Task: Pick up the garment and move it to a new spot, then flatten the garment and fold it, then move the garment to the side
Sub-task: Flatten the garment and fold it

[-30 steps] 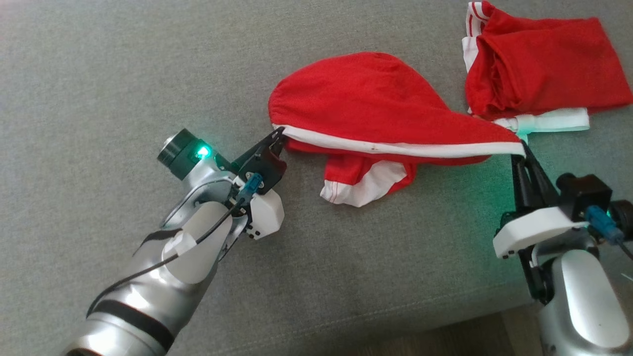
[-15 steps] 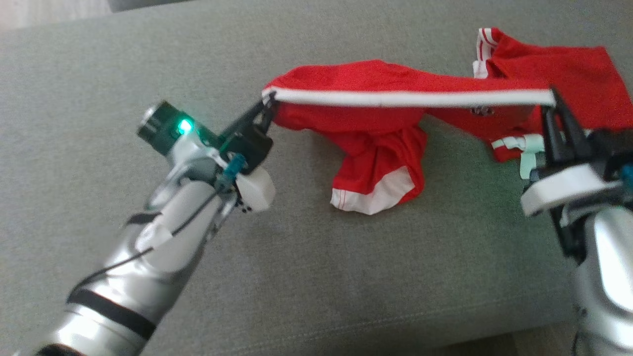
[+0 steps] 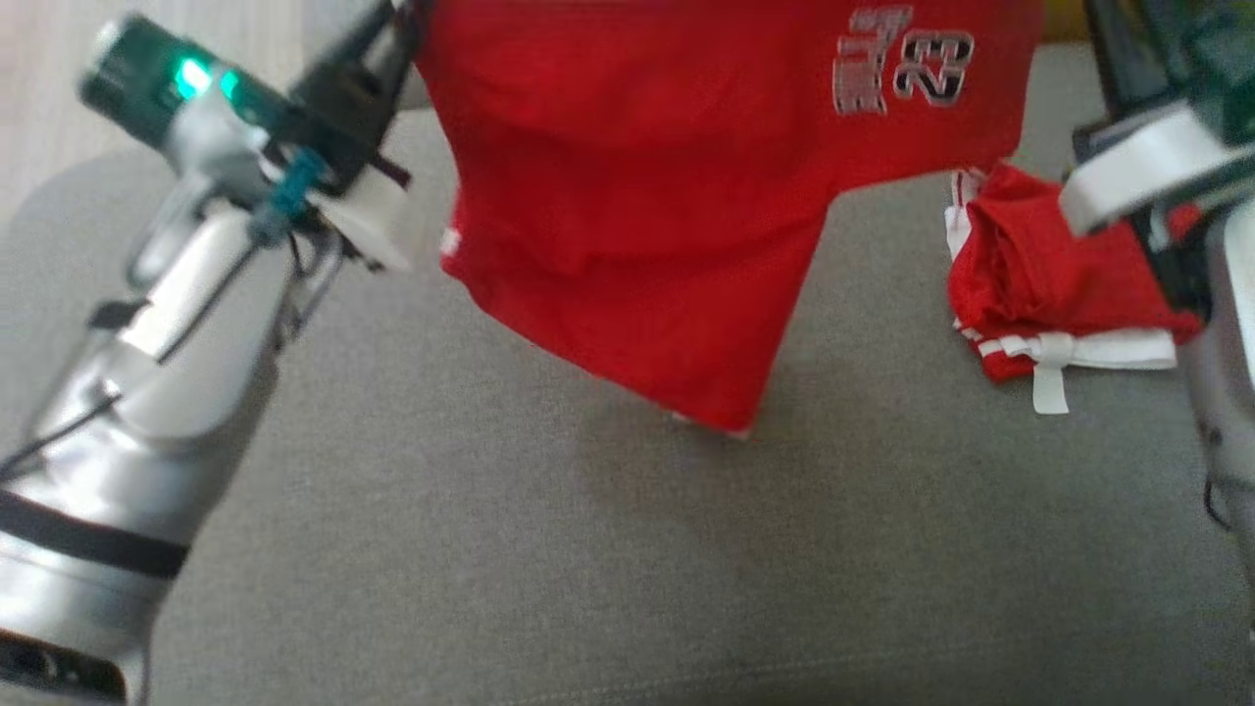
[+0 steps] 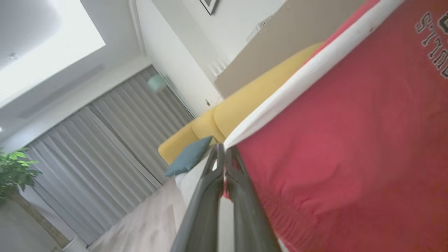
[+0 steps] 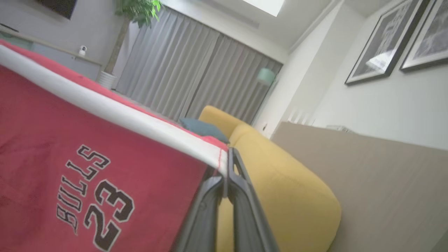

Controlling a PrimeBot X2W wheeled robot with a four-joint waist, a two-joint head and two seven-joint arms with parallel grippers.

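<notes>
- Left gripper (image 4: 223,150) and right gripper (image 5: 228,155) pinch the red shorts (image 3: 637,245) by a waistband corner and a leg-hem corner (thin bites).
- Either corner could slip, and the hanging shorts may snag the folded garment (image 3: 1059,284).

Head view: from above, facing forward and down onto the grey cushion (image 3: 588,569), near the red Bulls shorts (image 3: 637,245). Left wrist view: along the left tool (image 4: 224,148), tilted upward, hard against the shorts. Right wrist view: likewise along the right tool (image 5: 229,154). Shared by both wrists: shorts, yellow sofa (image 4: 245,101), grey curtains (image 4: 105,140) far off.
</notes>
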